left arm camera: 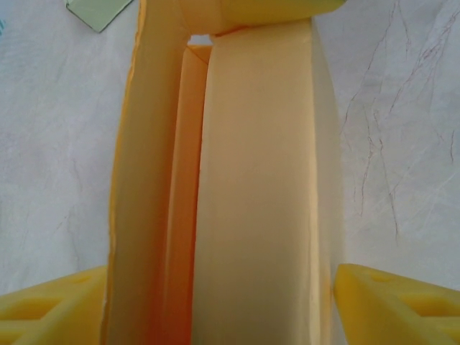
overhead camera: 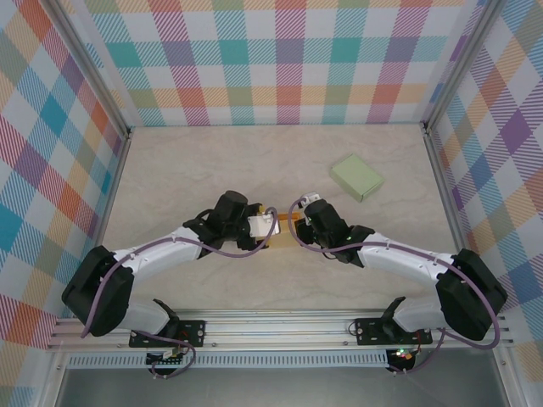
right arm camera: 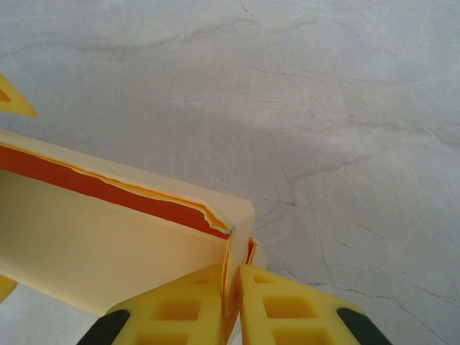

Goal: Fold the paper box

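The right gripper [right arm camera: 236, 302] is closed: its two yellow fingers [right arm camera: 302, 316] pinch a thin corner flap of the paper box [right arm camera: 108, 237], the paper sandwiched edge-on between them. From that corner, the box extends to the left in the right wrist view, a cream panel with an orange strip along its upper edge.

The left gripper [left arm camera: 223, 309] straddles the opposite end of the box. Its fingers [left arm camera: 399, 305] stand wide apart, one at each outer face, at or just beside the paper. It cannot be told whether they press on it. The panels between them stand on edge with a narrow gap.

In the top view, both arms meet at the middle of the table [overhead camera: 187, 170], with the box between the grippers. A green box [overhead camera: 357, 176] lies flat on the table beyond the right arm, apart from both grippers.
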Controlling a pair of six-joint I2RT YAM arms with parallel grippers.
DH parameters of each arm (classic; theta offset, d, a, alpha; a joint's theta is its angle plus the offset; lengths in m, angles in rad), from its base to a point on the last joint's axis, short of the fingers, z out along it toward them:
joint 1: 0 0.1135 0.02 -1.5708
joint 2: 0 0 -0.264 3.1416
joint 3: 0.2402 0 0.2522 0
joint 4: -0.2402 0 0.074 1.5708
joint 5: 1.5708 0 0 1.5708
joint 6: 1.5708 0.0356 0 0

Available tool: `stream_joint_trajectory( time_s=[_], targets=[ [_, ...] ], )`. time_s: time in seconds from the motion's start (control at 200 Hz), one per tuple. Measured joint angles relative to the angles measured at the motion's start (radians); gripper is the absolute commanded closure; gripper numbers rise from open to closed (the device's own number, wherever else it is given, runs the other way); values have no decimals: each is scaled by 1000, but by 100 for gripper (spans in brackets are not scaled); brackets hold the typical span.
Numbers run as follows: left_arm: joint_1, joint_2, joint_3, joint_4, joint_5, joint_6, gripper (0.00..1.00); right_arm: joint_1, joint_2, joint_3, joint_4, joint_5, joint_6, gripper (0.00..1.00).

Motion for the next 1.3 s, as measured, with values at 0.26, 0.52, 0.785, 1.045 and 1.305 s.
stream_joint_trajectory(
  time_s=[0.26, 0.52, 0.785, 1.045, 1.305],
  targets=[
    [-13, 29, 42, -50, -35, -3, 38, 0, -1, 9, -23, -3, 7, 78],
    [-13, 69, 87, -80, -57, -6, 41, 1, -71, 12, -107, -31, 50, 62],
    [-13, 75, 98, -98, -61, -9, 39, -22, -185, 32, -177, -37, 139, 41],
    [-13, 93, 110, -128, -77, -10, 38, -140, -121, 117, -203, -121, 201, 35],
    [-13, 103, 121, -151, -82, -13, 37, -204, 63, 219, -203, -237, 235, 34]
  ],
)
